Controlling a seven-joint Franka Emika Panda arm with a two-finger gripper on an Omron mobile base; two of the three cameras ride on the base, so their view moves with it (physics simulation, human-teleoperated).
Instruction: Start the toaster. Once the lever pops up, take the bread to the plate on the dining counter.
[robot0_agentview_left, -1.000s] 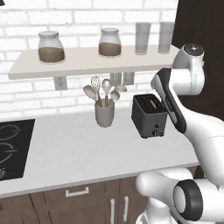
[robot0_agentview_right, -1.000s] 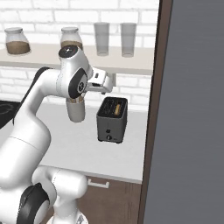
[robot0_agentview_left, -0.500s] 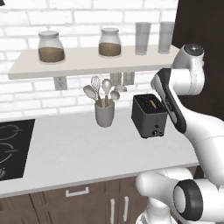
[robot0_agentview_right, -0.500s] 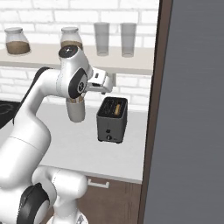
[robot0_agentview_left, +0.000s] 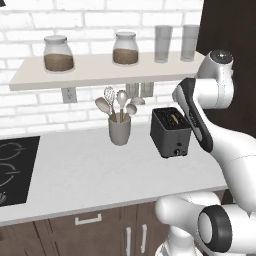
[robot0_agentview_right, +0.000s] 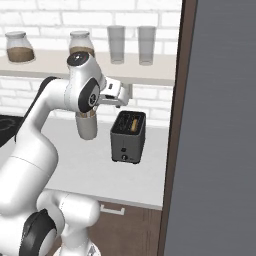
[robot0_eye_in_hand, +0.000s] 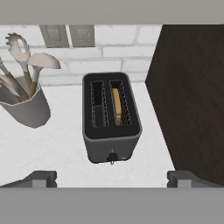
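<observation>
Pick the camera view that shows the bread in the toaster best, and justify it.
Hand view: it looks straight down into the toaster, showing the bread in one slot. Both base views show the bread as a tan sliver.

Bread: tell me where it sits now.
The bread stands in the toaster's right slot in the hand view, on the white worktop, right of the utensil cup.

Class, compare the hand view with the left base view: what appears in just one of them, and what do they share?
Hand view alone: the two open finger tips. Left base view alone: the black hob, the shelf with two jars and two glasses, and the cabinet fronts. Shared: the toaster, the grey utensil cup, the white worktop and the brick wall.
</observation>
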